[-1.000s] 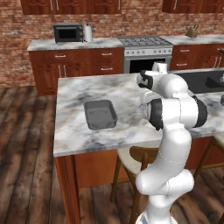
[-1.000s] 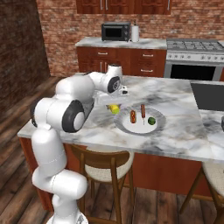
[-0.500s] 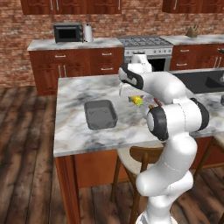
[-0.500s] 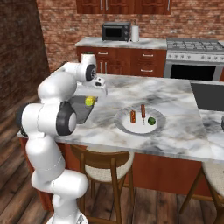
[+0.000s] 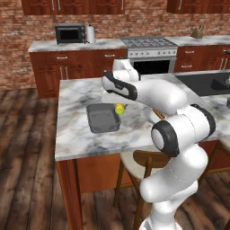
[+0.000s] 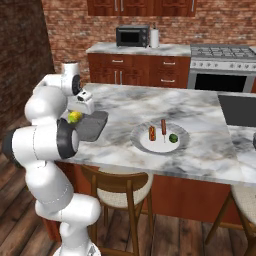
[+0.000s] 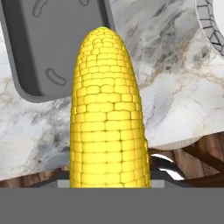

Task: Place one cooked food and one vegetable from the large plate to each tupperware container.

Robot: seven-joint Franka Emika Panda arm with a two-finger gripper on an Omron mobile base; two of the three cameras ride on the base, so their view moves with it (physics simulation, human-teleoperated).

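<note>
One marble island (image 5: 81, 130), brick kitchen, fingers (image 5: 118, 109) gripping corn cob (image 7: 108, 113) beside grey tub (image 5: 102, 119)

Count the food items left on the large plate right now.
3 on the large plate: two sausage sticks side by side, and a green ball to their right.

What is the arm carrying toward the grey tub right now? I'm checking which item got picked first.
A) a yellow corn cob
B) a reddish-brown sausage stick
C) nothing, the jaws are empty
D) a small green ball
A: the hand view shows a yellow corn cob held in the gripper beside the tupperware container, while two sausage sticks and the green ball lie on the large plate.
</note>
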